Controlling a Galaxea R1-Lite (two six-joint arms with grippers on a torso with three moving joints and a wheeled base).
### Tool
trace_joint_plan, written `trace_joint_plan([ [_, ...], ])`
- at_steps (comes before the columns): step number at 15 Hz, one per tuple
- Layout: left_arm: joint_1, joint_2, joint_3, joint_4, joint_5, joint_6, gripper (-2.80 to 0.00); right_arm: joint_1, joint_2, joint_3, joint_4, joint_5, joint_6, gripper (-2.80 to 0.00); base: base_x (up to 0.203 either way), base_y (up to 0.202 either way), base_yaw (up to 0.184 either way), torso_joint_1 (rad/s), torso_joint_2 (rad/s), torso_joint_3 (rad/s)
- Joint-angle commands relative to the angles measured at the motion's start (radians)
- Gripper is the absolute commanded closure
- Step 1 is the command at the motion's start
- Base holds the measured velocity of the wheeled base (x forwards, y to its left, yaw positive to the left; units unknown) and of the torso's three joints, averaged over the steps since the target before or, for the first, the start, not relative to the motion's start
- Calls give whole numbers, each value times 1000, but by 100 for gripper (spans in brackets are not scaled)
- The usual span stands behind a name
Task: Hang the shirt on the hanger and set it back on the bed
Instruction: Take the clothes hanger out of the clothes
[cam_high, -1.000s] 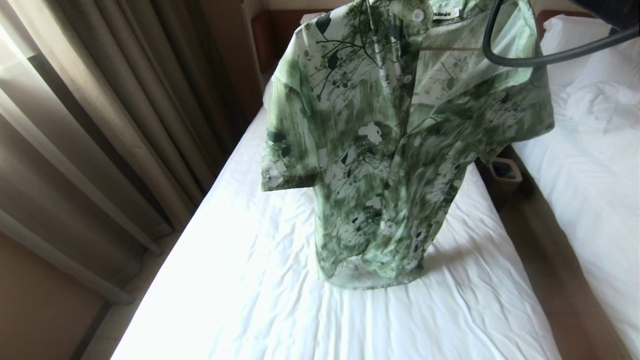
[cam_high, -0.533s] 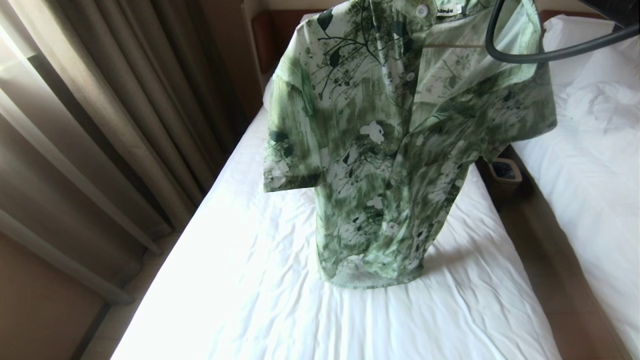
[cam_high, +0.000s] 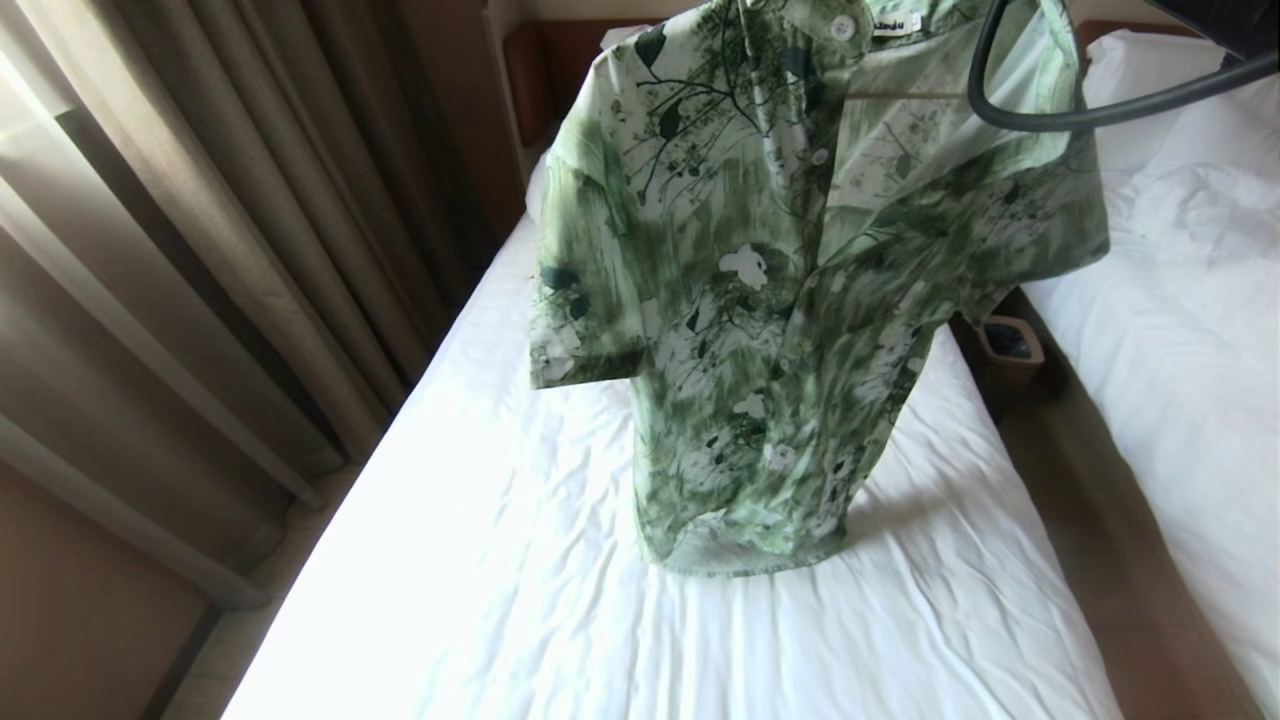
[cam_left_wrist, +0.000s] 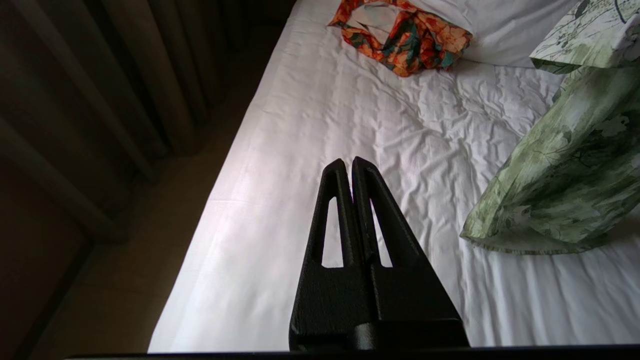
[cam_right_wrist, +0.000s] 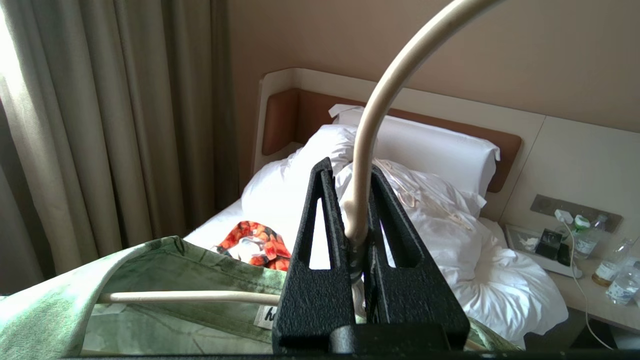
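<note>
Shirt (cam_high: 790, 300): green with white flower print, hanging on the hanger (cam_right_wrist: 380, 110), its hem resting on the wrinkled white sheet of the bed (cam_high: 560, 560), one sleeve spread toward the curtain side. Hanger: cream wire, curved hook rising above the collar, one arm running inside the shoulder of the shirt. Right tool (cam_right_wrist: 356, 172): clenched on the stem of the hanger just below the hook, above the bed. Left tool (cam_left_wrist: 348, 165): clenched on nothing, hovering over the sheet near the curtain-side edge of the bed, apart from the shirt hem. Orange patterned garment (cam_left_wrist: 405, 37): crumpled on the bed near the pillow (cam_right_wrist: 430, 147). Curtains (cam_high: 200, 250): beside the bed. Second bed (cam_high: 1180, 330): to the robot's right.
</note>
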Motion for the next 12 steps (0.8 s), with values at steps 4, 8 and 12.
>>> trace_joint_plan([
  [4, -68, 166, -143, -64, -32, -4, 0, 2, 3, 0, 0, 1, -38, 0, 0, 0, 0, 0, 0, 0],
  [8, -96, 396, -351, -65, -190, -31, 0, 23, 8, 3, 107, -7, -31, 0, 0, 0, 0, 0, 0, 0],
  [12, -362, 589, -480, -63, -214, -77, 0, 52, 66, 3, 229, -26, 44, 0, 0, 0, 0, 0, 0, 0],
])
